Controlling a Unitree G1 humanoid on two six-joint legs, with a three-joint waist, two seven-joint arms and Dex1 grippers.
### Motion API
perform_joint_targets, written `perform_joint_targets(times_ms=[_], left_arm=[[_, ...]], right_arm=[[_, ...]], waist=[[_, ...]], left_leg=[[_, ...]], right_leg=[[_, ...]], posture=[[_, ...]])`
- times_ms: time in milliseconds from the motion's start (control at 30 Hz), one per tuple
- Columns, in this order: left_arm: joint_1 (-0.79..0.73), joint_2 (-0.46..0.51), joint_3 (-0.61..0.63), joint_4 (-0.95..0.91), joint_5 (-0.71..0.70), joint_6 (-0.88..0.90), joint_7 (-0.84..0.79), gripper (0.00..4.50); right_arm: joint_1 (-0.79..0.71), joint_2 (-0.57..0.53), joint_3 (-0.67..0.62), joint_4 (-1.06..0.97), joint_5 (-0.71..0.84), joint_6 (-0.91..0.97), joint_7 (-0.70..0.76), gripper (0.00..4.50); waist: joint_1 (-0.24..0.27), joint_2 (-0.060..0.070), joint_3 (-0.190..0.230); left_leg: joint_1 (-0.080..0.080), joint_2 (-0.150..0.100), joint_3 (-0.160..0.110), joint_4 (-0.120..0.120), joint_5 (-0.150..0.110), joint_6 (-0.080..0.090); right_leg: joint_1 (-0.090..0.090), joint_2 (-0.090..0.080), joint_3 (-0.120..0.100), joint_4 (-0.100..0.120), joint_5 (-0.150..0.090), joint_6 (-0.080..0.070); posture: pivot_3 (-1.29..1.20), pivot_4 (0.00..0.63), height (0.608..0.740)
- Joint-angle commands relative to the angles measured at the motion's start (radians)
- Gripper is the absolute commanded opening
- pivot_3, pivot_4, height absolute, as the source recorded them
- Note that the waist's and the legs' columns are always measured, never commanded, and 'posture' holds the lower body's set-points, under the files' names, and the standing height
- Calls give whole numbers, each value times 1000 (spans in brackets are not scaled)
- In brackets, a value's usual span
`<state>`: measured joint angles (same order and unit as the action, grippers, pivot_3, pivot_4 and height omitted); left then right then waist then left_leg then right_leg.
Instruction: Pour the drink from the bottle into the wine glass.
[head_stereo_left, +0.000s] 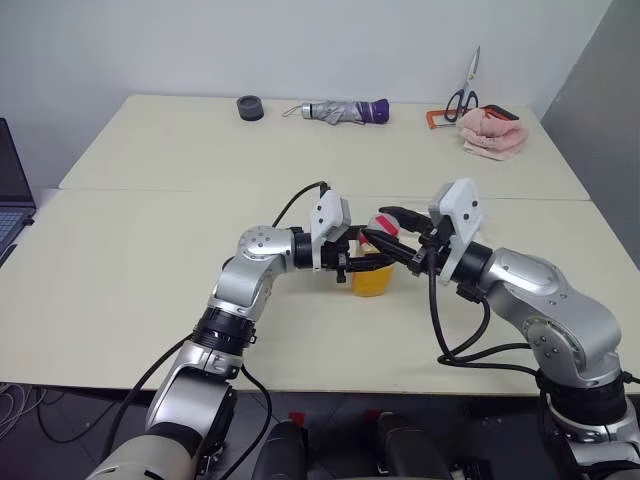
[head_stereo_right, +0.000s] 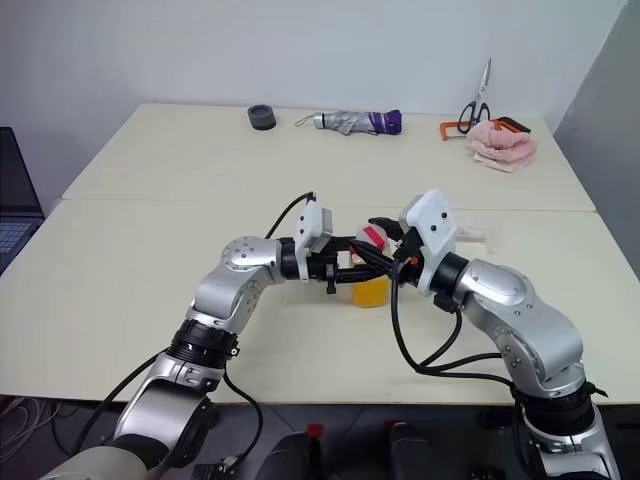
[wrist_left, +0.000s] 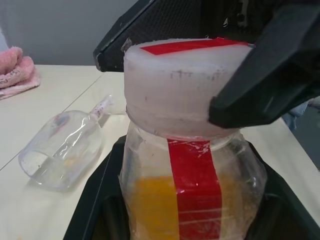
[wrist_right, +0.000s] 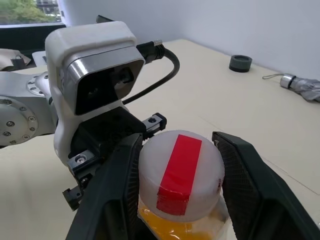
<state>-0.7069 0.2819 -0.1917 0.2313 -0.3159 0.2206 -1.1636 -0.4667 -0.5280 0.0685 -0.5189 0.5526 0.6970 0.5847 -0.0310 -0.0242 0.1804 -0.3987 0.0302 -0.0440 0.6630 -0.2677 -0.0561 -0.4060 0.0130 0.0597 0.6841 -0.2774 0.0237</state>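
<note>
The bottle (head_stereo_left: 372, 278) is held upright above the table's middle, its lower half holding the orange-yellow drink (wrist_left: 150, 205), a red strip (wrist_left: 196, 190) down its side. My left gripper (head_stereo_left: 350, 265) comes in level from the left and is shut on the bottle's body. My right gripper (wrist_right: 180, 185) reaches in from the right, its fingers (wrist_right: 117, 190) pressed against both sides of the white cap (wrist_right: 180, 172) with the red tape. The wine glass (wrist_left: 62, 150) lies on its side on the table just beyond the bottle, seen faintly behind the right wrist (head_stereo_right: 475, 236).
Along the far edge lie a black ring (head_stereo_left: 250, 107), a folded grey and purple umbrella (head_stereo_left: 340, 110), scissors (head_stereo_left: 463, 97), an orange tool (head_stereo_left: 438, 118) and a pink cloth (head_stereo_left: 492, 132). A laptop (head_stereo_left: 12, 190) sits at the far left.
</note>
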Motion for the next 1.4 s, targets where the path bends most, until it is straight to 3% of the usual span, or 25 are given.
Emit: perform_joint_targets(times_ms=[33, 133, 300, 533, 667, 833, 1233, 1333, 1400], left_arm=[[-39, 11, 33, -38, -61, 35, -43, 1957], [-62, 20, 37, -29, -74, 48, -83, 1956], [-82, 17, 50, 7, -56, 22, -75, 1956], [-61, 6, 62, -1, -47, 37, -17, 1950], [-63, -3, 61, 15, -38, 29, -5, 1950], [-78, -12, 55, 47, -25, 13, -5, 1950], [-86, -21, 46, 75, 1, -24, -7, 1950], [-83, -19, 45, 75, 7, -31, -6, 1950], [-81, -17, 44, 75, 10, -36, -6, 1950]], right_arm=[[-90, -104, 55, 83, 7, -124, 319, 1892], [-173, -159, 91, 228, -30, -195, 481, 1892], [-228, -159, 55, 308, -5, -149, 490, 1892], [-21, -69, -146, 5, 88, -44, 152, 4241], [60, 33, -136, -206, 118, 89, -103, 4247], [56, 119, -12, -260, -29, 142, -318, 4247], [21, 193, 61, -191, -144, 116, -373, 4247], [22, 210, 57, -187, -142, 117, -370, 3634], [22, 219, 54, -184, -141, 113, -367, 2968]], waist=[[0, 0, 0], [-2, 1, 1], [0, 1, 1], [5, 1, 1], [2, 1, 1], [-2, 1, 1], [-1, 1, 1], [-1, 1, 1], [-1, 1, 1]], left_leg=[[0, 0, 1, 0, 0, 0], [1, 0, 0, 0, 0, 0], [0, 1, 0, 0, 0, 0], [-3, -1, -3, 0, 0, 0], [-3, -1, -4, 0, 0, 0], [-1, -1, -3, 1, 0, 0], [-1, -1, -3, 1, 0, 1], [-1, -1, -3, 1, 0, 1], [-1, -1, -3, 1, 0, 1]], right_leg=[[0, 0, 0, 0, 0, 0], [0, 0, 0, 0, 0, 0], [0, 0, -1, 0, 0, 0], [0, -2, -2, -1, 0, 0], [0, -2, -2, 0, 0, 0], [0, -1, -1, 3, 0, 0], [0, 0, -1, 3, 0, 0], [0, 0, -1, 3, 0, 0], [0, 0, -1, 3, 0, 0]], posture=[[0, 150, 740], [0, 150, 740], [0, 150, 740], [0, 150, 740], [0, 150, 740], [0, 150, 740], [0, 150, 740], [0, 150, 740], [0, 150, 740]])
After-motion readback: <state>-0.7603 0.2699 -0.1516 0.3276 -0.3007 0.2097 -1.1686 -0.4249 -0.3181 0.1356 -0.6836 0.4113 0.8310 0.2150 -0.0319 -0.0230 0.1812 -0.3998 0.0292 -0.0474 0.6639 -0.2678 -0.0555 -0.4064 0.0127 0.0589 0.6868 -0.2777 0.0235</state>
